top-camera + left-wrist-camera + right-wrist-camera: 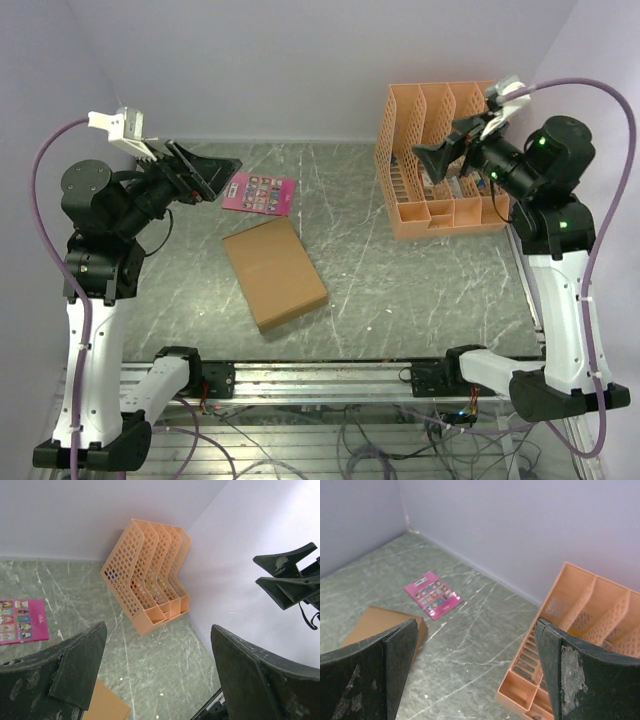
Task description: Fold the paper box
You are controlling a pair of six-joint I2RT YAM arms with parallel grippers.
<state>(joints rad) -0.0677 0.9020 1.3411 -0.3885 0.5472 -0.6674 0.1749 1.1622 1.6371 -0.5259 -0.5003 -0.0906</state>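
Note:
The paper box [274, 271] is a closed, flat brown cardboard box lying on the green marble table, left of centre. One corner of the box [106, 706] shows at the bottom of the left wrist view, and its far end [377, 625] shows at the left of the right wrist view. My left gripper [213, 172] hangs raised at the back left, above the pink card, open and empty. My right gripper [428, 156] is raised at the back right in front of the orange organizer, also open and empty. Neither gripper touches the box.
A pink printed card [259, 193] lies flat behind the box. An orange lattice file organizer [437, 158] stands at the back right against the wall. White walls close the back and both sides. A metal rail [320, 378] runs along the near edge.

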